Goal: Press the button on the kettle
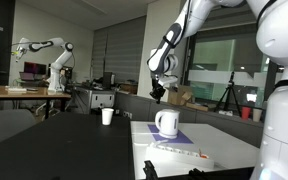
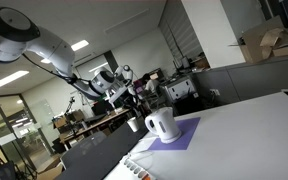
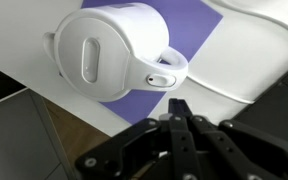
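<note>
The white rounded kettle [image 3: 109,52] stands on a purple mat [image 3: 199,30] on a white table. Its loop handle points toward my gripper, and a small button [image 3: 160,80] sits at the handle's top. The kettle also shows in both exterior views [image 1: 166,123] [image 2: 160,125]. My gripper [image 3: 180,108] hangs above the kettle with its black fingers pressed together and nothing between them. In an exterior view my gripper [image 1: 159,93] is some way above the kettle. In the wrist view the fingertips lie just below the button.
A small white cup [image 1: 107,116] stands on the dark table behind; it also shows in an exterior view [image 2: 134,125]. A flat white item [image 1: 179,150] lies near the white table's front. Another robot arm [image 1: 52,55] stands at the back.
</note>
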